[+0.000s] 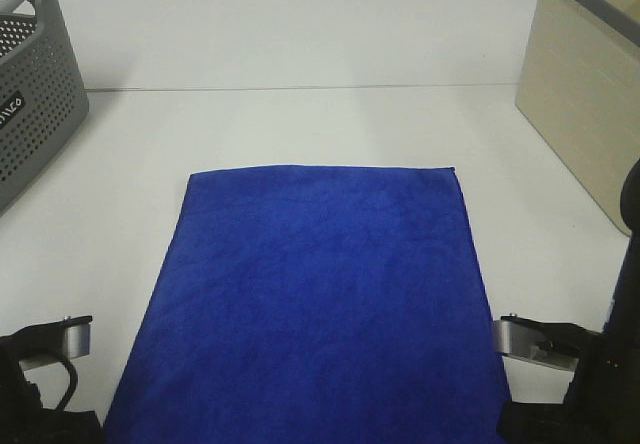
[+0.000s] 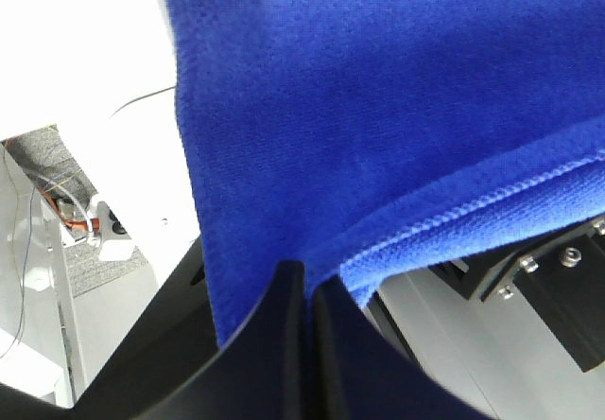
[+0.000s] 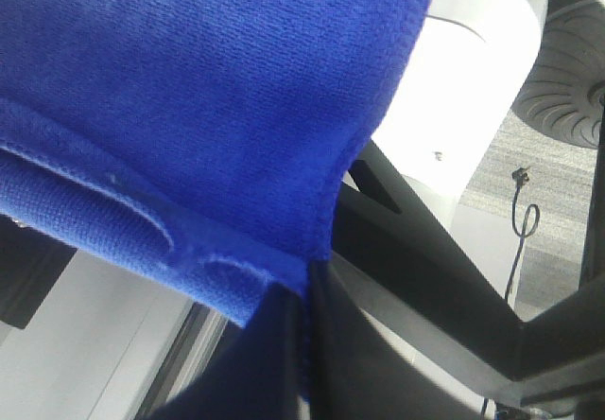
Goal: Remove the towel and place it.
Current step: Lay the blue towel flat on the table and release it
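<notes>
The towel is a deep blue cloth lying flat on the white table, its far edge straight and its near edge running out of the bottom of the exterior view. Its white tag does not show. In the left wrist view my left gripper is shut on a near corner of the towel, with the hem folded over just by the black fingers. In the right wrist view my right gripper is shut on the other near corner of the towel. Both arms flank the towel's near end.
A grey perforated basket stands at the far left. A beige box stands at the far right. White table surface lies beyond the towel's far edge and along both its sides.
</notes>
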`<state>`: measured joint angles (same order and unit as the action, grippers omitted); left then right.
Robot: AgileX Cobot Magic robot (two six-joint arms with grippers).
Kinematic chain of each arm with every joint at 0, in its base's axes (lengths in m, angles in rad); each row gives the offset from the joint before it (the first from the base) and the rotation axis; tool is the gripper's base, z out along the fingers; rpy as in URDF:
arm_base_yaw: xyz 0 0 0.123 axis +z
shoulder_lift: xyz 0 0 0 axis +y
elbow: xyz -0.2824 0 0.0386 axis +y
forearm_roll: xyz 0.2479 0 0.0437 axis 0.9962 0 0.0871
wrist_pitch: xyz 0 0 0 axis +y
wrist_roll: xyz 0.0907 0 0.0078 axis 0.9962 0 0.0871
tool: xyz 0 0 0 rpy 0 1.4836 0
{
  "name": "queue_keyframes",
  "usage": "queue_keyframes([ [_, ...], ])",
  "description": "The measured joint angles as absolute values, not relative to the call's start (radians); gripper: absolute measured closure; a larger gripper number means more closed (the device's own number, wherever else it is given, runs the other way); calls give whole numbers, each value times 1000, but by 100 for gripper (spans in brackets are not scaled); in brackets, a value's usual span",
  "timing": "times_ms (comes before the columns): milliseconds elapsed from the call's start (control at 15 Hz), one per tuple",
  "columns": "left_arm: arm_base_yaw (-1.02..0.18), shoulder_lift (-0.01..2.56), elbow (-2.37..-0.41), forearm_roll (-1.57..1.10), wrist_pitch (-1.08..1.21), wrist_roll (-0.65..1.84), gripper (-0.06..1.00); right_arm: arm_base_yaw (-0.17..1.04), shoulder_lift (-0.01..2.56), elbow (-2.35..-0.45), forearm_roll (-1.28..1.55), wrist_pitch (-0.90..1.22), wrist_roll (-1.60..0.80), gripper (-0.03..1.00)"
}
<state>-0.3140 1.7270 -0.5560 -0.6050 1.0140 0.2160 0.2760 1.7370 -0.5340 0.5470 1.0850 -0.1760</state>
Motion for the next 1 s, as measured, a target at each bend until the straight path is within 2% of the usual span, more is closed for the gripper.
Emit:
queue_keyframes([
  [467,-314,1738,-556,-605,1015,240,93,276,1769,-534,558,1074,-181,95],
  [600,-314,1739,-556,-583,1014,255,83,274,1770,-529,515,1074,-181,92],
  [733,-314,1740,-555,-544,1011,255,59,273,1770,-527,500,1075,-181,74],
  [867,-308,1740,-555,-524,1011,255,34,272,1770,-527,493,1078,-181,48],
  [933,-308,1740,-555,-523,1011,255,26,272,1770,-527,493,1080,-181,39],
  [1000,-308,1740,-555,-522,1014,255,23,272,1770,-527,490,1085,-181,35],
])
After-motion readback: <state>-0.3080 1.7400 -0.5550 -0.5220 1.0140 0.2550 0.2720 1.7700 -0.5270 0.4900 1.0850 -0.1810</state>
